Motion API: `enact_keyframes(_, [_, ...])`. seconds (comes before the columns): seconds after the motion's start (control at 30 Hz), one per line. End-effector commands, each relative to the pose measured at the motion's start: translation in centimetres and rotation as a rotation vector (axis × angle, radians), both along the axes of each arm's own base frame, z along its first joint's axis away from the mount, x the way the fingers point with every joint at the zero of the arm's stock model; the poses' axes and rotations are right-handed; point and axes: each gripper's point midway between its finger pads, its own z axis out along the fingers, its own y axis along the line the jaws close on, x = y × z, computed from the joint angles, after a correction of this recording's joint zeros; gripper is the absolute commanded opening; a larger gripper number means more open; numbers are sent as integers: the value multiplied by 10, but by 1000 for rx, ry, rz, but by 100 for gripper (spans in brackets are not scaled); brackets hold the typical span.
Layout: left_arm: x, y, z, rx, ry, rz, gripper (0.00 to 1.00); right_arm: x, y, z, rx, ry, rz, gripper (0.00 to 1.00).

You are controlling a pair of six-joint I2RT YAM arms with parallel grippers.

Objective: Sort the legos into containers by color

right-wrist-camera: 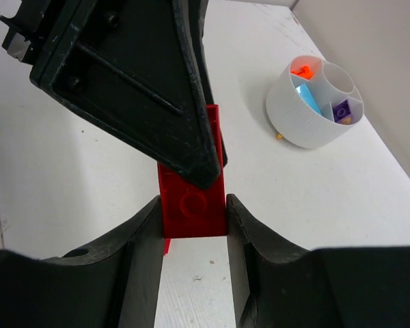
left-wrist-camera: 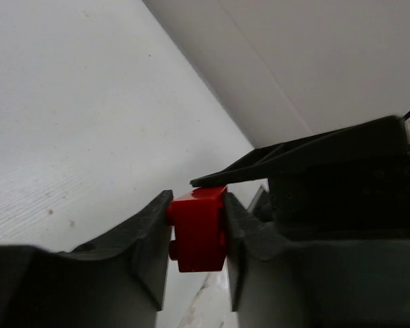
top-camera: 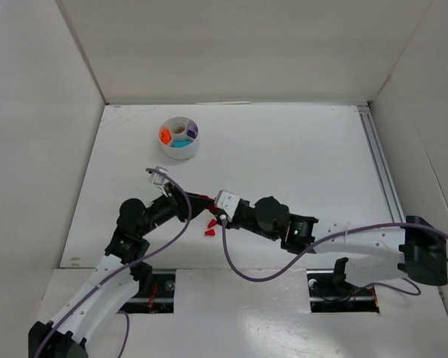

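Red lego (left-wrist-camera: pixel 199 236) hangs pinched above the worktop (top-camera: pixel 284 156), the left claw (left-wrist-camera: pixel 197 205) and right claw (right-wrist-camera: pixel 192 205) each clamped tight on it, probably to hand it from the right claw to the left. The white dish (top-camera: pixel 181 154) stands well apart, inside plain white walls.

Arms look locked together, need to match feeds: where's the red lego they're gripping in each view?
Top external: red lego, left of centre, where the arms meet.
Left wrist: bottom centre, clamped in the left gripper.
Right wrist: centre, in the right gripper, under a dark finger of the left one.
Landmark: white dish, upper left of centre in top external, upper right in right wrist; absent from left wrist.
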Motion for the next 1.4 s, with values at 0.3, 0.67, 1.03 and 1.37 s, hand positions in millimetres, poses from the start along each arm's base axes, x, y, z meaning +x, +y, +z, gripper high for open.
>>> enact_keyframes(0.3, [14,7,34,-23,-20,95,0,21,-12,27,48,-18,-148,37])
enact_keyframes(0.67, [121,56,58,192,134,618,0,63,-33,27,-28,-17,-339,100])
enact_keyframes(1.03, [245,121,69,421,271,983,0,153,-103,-15,-123,233,-330,100])
enact_keyframes(1.37, [358,162,41,523,333,1076,0,179,-164,-24,-140,282,-441,100])
